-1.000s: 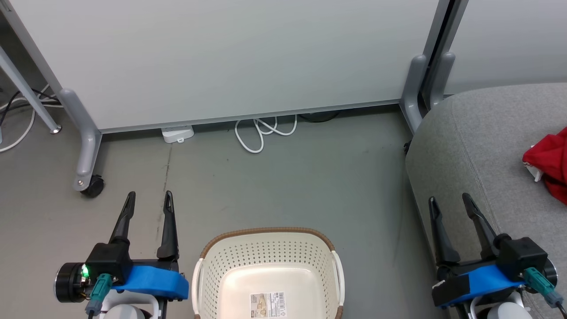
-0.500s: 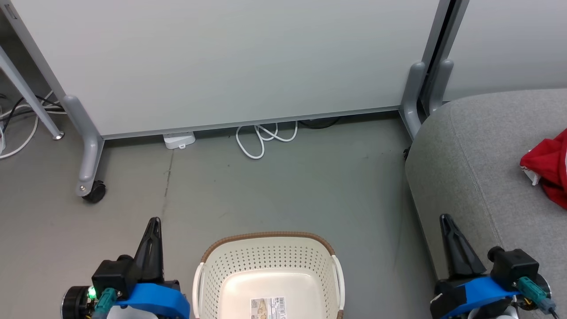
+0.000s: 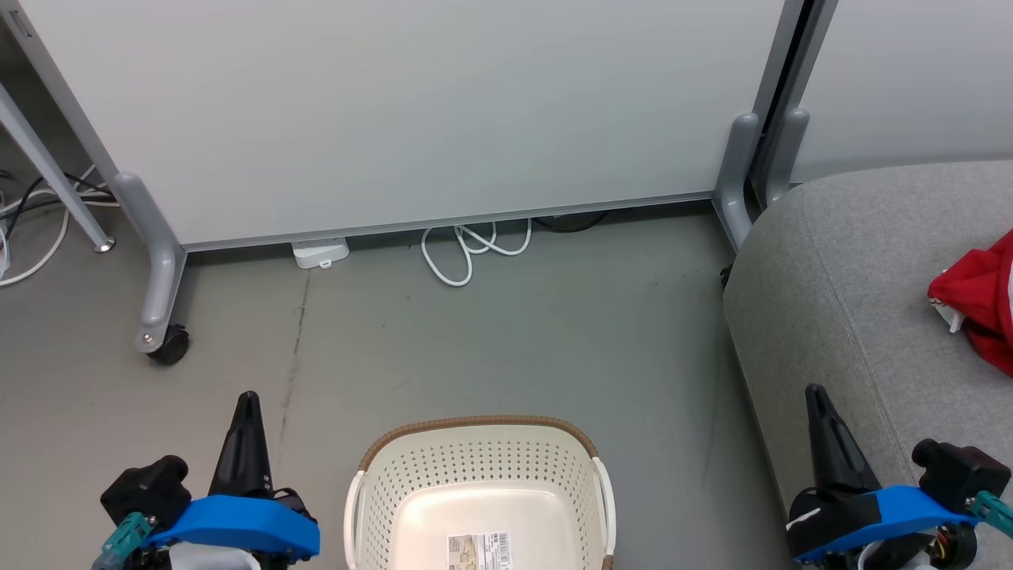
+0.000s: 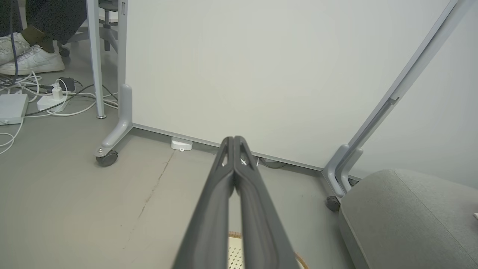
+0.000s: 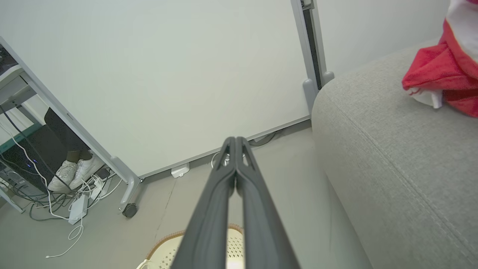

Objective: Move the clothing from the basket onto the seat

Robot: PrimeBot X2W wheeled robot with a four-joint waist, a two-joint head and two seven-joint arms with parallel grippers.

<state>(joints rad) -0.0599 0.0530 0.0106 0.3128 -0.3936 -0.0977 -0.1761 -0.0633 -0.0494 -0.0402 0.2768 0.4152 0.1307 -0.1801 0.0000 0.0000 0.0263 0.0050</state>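
Observation:
The cream basket (image 3: 372, 507) with its brown rim stands on the floor at the bottom centre of the head view, holding no fabric, only a label on its bottom. Red clothing (image 3: 981, 297) with white trim lies on the grey seat (image 3: 839, 301) at the right edge; it also shows as the red clothing (image 5: 444, 71) on the seat (image 5: 392, 149) in the right wrist view. My left gripper (image 3: 248, 400) is shut and holds nothing, left of the basket. My right gripper (image 3: 815, 393) is shut on nothing in front of the seat's front edge. Both pairs of fingers (image 4: 233, 140) (image 5: 233, 140) are pressed together.
A white partition panel on grey castor feet (image 3: 162, 332) stands behind the basket. A white cable loop (image 3: 467, 245) and a small white adapter (image 3: 320, 253) lie at its base. A person's white shoes (image 4: 26, 56) and tangled cables (image 5: 74, 201) are behind the panel on the left.
Both grippers went from open to shut with nothing in them and drew back toward the bottom of the head view. The camera shifted slightly.

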